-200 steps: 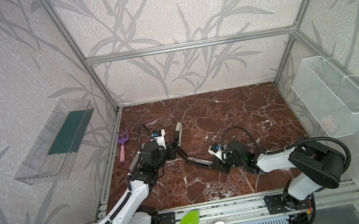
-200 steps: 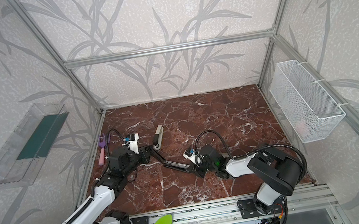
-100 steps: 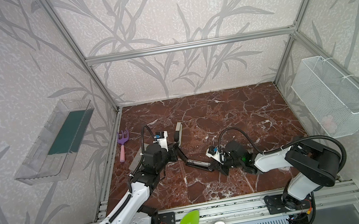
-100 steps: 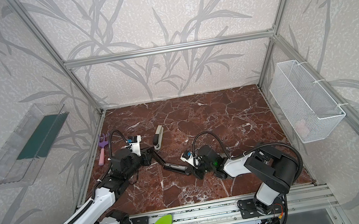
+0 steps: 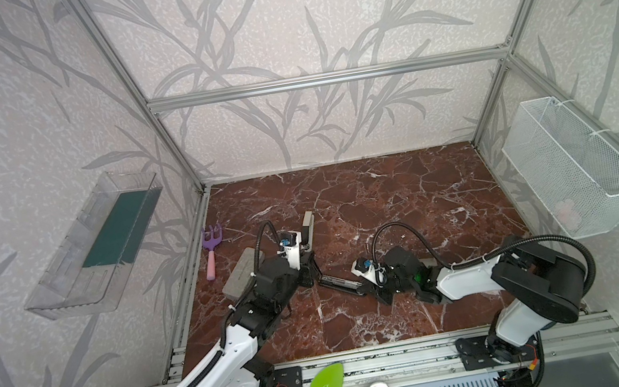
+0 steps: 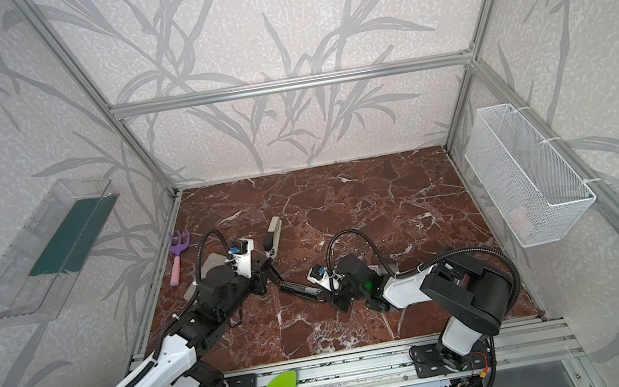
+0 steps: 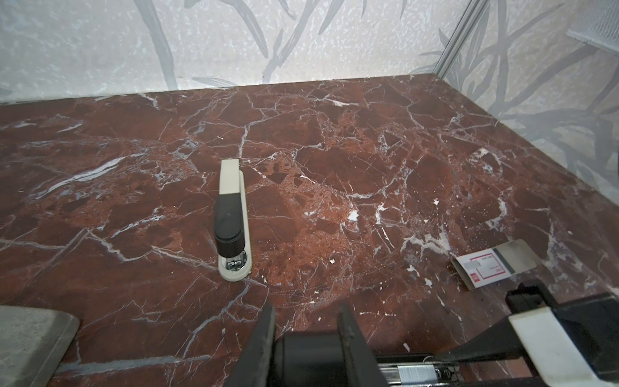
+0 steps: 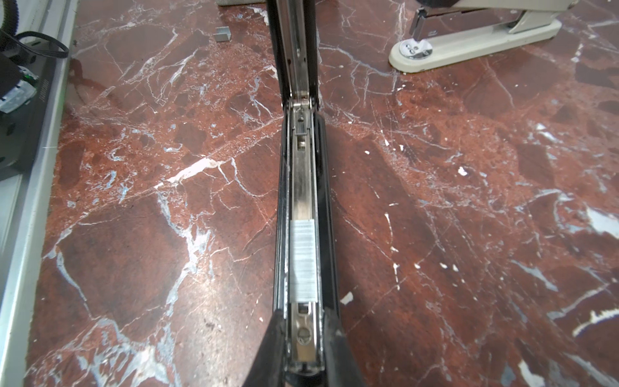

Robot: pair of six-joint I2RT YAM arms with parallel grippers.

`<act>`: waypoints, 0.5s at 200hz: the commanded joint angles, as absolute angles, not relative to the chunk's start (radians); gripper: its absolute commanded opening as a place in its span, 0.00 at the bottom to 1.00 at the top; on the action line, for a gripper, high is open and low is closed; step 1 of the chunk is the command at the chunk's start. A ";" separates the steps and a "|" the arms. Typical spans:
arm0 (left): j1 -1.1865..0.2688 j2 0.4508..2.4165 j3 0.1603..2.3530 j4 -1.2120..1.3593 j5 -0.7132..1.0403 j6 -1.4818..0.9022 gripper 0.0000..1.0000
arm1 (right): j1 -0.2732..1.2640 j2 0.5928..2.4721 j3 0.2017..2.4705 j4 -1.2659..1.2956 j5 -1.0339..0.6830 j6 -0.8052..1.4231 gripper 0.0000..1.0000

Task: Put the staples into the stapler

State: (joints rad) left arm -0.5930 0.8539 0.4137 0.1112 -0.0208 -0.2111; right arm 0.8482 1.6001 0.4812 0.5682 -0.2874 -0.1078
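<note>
The black stapler [image 5: 338,282] lies opened out on the marble floor between my two grippers in both top views [image 6: 297,289]. Its silver rail [image 8: 303,187] faces up. A grey-silver block of staples [image 8: 303,259] sits in that rail and also shows in the left wrist view [image 7: 415,374]. My right gripper [image 8: 303,316] is shut on the rail's near end [image 5: 369,288]. My left gripper [image 7: 305,303] is shut on the rounded end of the stapler's raised black lid [image 5: 310,274]. The flat white staple box [image 7: 485,268] with a red mark lies beyond the stapler.
A beige-and-black stapler [image 5: 308,226] lies behind the left gripper. A grey block [image 5: 243,274] and a purple toy rake [image 5: 212,252] lie by the left wall. A small loose staple piece [image 8: 222,34] lies on the floor. A wire basket [image 5: 572,165] hangs on the right wall.
The right gripper's jaws have narrowed onto the stapler's rail end. Both arms have shifted only slightly.
</note>
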 commanded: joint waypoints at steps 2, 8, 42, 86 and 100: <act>-0.681 0.842 0.436 0.098 0.054 -0.241 0.22 | 0.837 1.608 0.496 0.607 -0.173 -0.062 0.00; -0.694 0.845 0.438 0.102 0.054 -0.246 0.22 | 0.837 1.613 0.498 0.609 -0.174 -0.059 0.00; -0.773 0.887 0.471 0.100 0.004 -0.253 0.23 | 0.836 1.633 0.494 0.640 -0.183 -0.030 0.00; -0.871 1.007 0.523 0.128 -0.043 -0.264 0.23 | 0.836 1.645 0.492 0.670 -0.198 -0.019 0.00; -0.896 1.036 0.535 0.139 -0.056 -0.270 0.24 | 0.837 1.647 0.492 0.676 -0.199 -0.021 0.00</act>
State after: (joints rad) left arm -0.8093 0.9985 0.4942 0.0864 -0.2520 -0.1566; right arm 0.8516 1.6249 0.4793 0.5793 -0.2798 -0.0830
